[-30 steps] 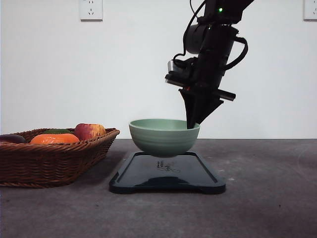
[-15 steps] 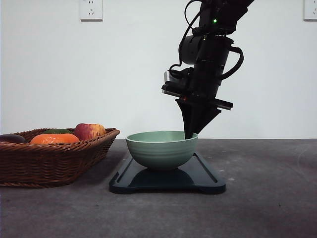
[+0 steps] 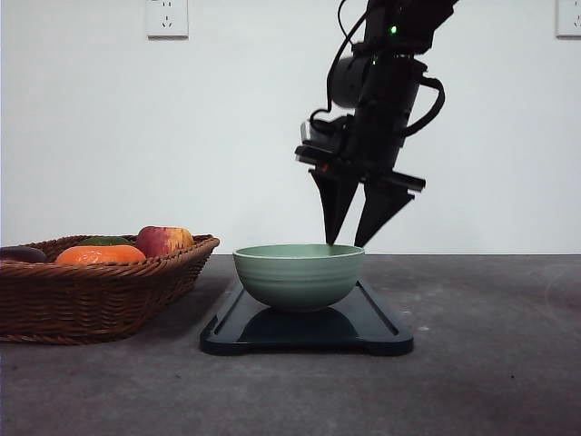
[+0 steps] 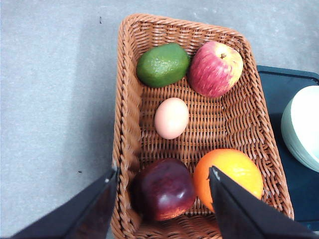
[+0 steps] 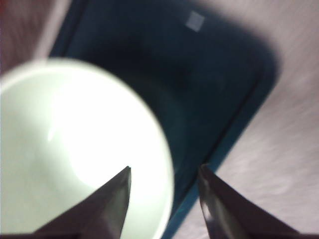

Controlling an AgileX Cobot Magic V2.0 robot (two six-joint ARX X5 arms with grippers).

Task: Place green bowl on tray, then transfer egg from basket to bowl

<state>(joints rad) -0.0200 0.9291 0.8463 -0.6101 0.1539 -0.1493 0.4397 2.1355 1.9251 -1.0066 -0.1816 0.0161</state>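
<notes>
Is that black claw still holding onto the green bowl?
Apart. In the front view, the right gripper is open, its fingertips just above the green bowl's rim, which sits on the tray.

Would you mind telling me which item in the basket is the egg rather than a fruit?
The egg is the small, pale pinkish-cream oval lying in the middle of the basket; the avocado, apple, orange and dark red fruit around it are larger and strongly coloured.
</notes>
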